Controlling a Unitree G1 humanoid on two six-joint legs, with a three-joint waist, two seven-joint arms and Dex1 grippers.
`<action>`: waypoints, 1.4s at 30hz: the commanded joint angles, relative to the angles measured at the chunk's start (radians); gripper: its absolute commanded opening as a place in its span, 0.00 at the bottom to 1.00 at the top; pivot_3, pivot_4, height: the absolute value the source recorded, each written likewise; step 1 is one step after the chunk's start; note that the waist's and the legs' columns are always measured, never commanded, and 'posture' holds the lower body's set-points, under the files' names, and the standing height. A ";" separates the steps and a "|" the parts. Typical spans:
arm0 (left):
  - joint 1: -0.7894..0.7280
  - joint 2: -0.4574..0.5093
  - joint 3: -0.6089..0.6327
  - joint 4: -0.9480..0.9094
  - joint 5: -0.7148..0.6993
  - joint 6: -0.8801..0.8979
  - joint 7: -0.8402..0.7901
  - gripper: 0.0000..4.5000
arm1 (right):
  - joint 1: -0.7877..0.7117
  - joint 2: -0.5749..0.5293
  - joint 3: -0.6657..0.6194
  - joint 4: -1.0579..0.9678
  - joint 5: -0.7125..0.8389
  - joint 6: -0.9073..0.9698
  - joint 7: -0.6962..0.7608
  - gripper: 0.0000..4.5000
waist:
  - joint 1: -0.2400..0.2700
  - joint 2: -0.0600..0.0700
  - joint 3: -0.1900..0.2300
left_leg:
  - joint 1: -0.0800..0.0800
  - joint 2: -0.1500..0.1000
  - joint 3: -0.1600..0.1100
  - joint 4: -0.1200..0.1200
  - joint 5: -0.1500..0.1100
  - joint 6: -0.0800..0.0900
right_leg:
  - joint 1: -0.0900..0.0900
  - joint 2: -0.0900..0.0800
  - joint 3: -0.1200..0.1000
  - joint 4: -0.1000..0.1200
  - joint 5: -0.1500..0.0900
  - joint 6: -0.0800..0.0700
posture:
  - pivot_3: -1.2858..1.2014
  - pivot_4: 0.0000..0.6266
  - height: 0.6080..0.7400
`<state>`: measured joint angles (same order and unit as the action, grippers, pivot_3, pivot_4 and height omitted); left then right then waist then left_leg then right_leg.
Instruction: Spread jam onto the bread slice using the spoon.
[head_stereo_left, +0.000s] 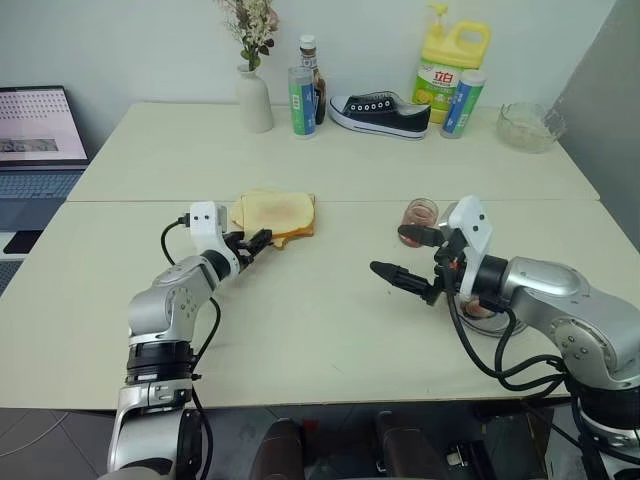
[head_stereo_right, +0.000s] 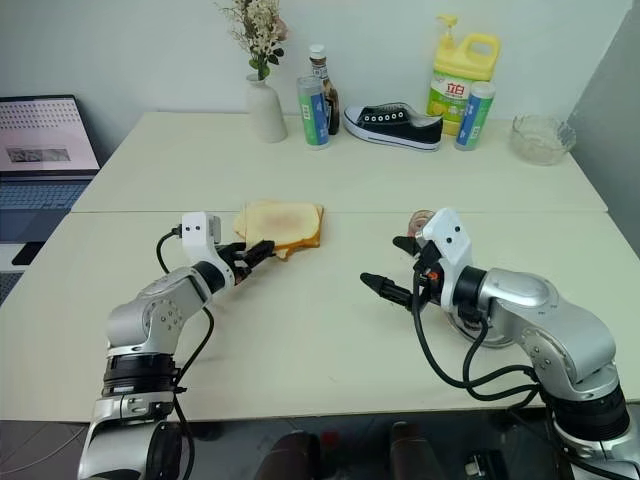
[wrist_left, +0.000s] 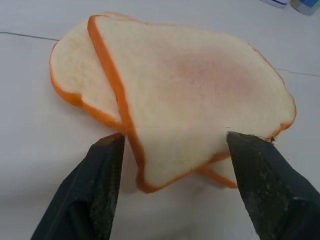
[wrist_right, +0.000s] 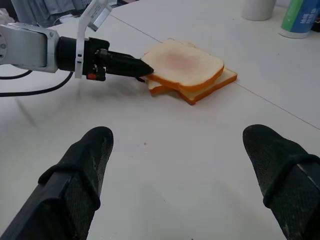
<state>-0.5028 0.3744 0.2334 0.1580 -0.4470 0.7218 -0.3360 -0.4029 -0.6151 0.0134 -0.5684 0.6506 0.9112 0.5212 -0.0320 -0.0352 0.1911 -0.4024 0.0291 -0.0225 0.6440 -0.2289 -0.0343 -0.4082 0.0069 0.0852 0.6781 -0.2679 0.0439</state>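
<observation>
Bread slice (wrist_left: 200, 95) between open left pincer (wrist_left: 172, 150)

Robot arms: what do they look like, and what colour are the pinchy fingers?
Both arms are shiny silver-grey metal with rounded joints and black bands. Loose black cables loop beside each. The left gripper and right gripper each have a white wrist block and two tapered black fingers.

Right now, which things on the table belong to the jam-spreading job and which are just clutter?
For the job: bread slice, lying on another slice; jam jar.

Just lying about: vase of flowers, two tubes, dark bottle, black sneaker, yellow detergent jug, glass dish, laptop.
</observation>
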 joint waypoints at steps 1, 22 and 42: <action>-0.008 -0.008 0.013 -0.051 -0.016 0.006 0.004 0.71 | -0.006 0.000 -0.031 -0.038 0.015 0.000 -0.006 1.00 | 0.000 0.000 0.000 | 0.000 0.000 0.000 0.000 0.000 0.000 | 0.000 0.000 0.000 0.000 0.000 0.000 | 0.52 0.24 1.00; -0.001 -0.040 0.050 -0.087 -0.040 0.024 0.011 0.11 | -0.010 -0.020 -0.041 -0.021 0.004 -0.009 0.018 1.00 | 0.000 0.000 0.000 | 0.000 0.000 0.000 0.000 0.000 0.000 | 0.000 0.000 0.000 0.000 0.000 0.000 | 0.52 0.24 1.00; -0.167 0.244 -0.222 -0.458 -0.172 0.125 -0.477 0.00 | 0.049 -0.190 -0.334 -0.133 0.356 0.154 0.099 1.00 | 0.000 -0.001 0.001 | -0.005 0.000 -0.001 -0.001 0.000 -0.001 | -0.003 0.000 -0.002 -0.003 0.000 0.000 | 0.52 0.24 1.00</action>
<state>-0.6395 0.5822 0.0293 -0.2144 -0.5716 0.8434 -0.7165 -0.3589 -0.7776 -0.2389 -0.6359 0.8955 1.0270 0.6090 -0.0318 -0.0360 0.1924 -0.4079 0.0296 -0.0243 0.6429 -0.2293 -0.0350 -0.4112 0.0070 0.0822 0.6749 -0.2680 0.0433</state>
